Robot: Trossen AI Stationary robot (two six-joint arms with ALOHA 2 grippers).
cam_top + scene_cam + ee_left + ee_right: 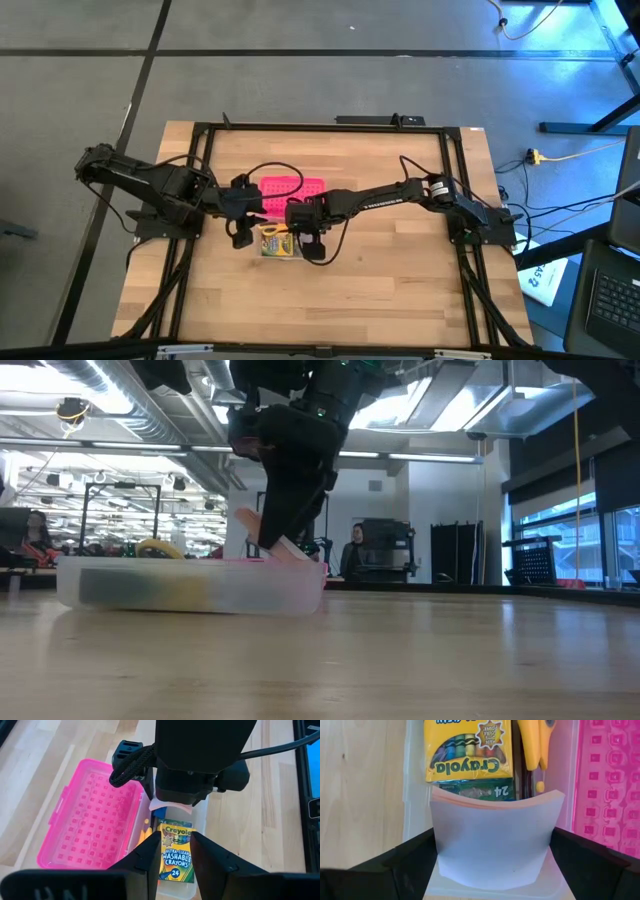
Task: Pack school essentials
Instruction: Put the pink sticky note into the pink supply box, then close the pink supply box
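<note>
The pink dotted box lies open on the table, with its pink lid (290, 188) toward the far side and its clear half (282, 254) toward the near side. In the clear half lie the yellow-green crayon box (467, 750) and the yellow-handled scissors (536, 740). My right gripper (492, 851) is over one end of the clear half, shut on the pale pink square pad (492, 832). My left gripper (175, 857) is open above the crayon box (176, 855) and faces the right gripper. Pens, pencils and the blue piece do not show clearly. My right gripper pinches the pale pink pad by its two opposite side edges (439, 842), one finger (412, 855) on each. The pad bows between them. The fingers come from above, pointing down. The pad (285, 548) is tilted, its lower end dipping into the clear half (190, 585).
Bare wooden tabletop (380, 280) lies on the near and right sides of the box. A black frame (455, 200) runs around the work area. Both wrists crowd close together over the box. People (355, 550) stand in the room beyond the table.
</note>
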